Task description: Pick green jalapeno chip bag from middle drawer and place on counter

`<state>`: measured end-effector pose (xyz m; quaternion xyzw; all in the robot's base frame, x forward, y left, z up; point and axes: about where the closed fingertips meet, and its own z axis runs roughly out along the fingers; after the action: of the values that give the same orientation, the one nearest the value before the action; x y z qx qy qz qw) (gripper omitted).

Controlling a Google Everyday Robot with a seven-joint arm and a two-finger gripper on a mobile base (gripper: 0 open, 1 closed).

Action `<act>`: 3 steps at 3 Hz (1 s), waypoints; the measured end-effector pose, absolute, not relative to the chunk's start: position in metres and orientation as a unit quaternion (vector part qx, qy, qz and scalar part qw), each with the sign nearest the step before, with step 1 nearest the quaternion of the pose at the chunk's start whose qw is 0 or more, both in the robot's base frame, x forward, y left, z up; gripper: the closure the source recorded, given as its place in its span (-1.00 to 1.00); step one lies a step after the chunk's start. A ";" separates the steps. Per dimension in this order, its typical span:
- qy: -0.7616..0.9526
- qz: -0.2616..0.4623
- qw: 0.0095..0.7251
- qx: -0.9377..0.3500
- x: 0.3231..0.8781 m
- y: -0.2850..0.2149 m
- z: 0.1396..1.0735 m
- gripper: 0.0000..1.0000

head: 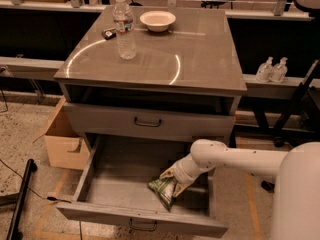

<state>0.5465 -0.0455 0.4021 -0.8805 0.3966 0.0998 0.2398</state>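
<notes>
The green jalapeno chip bag (161,190) is small, crinkly, green and white. It lies in the open middle drawer (117,184), near the front. The white arm (235,159) reaches down from the right. The gripper (176,180) sits at the bag's top, maybe touching it. I cannot tell if it grips the bag.

Hand (171,183) in middle drawer (117,184), partly covering green jalapeno chip bag (161,190); robot body (300,196) cut off right.
</notes>
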 end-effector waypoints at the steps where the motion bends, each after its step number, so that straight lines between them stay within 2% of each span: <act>1: 0.397 0.107 0.241 -0.879 0.542 -0.040 0.403 0.35; 2: 0.411 0.117 0.247 -0.870 0.538 -0.048 0.413 0.78; 3: 0.455 0.139 0.261 -0.840 0.526 -0.070 0.443 1.00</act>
<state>0.5263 -0.0700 0.4427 -0.8397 0.4554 0.1389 0.2612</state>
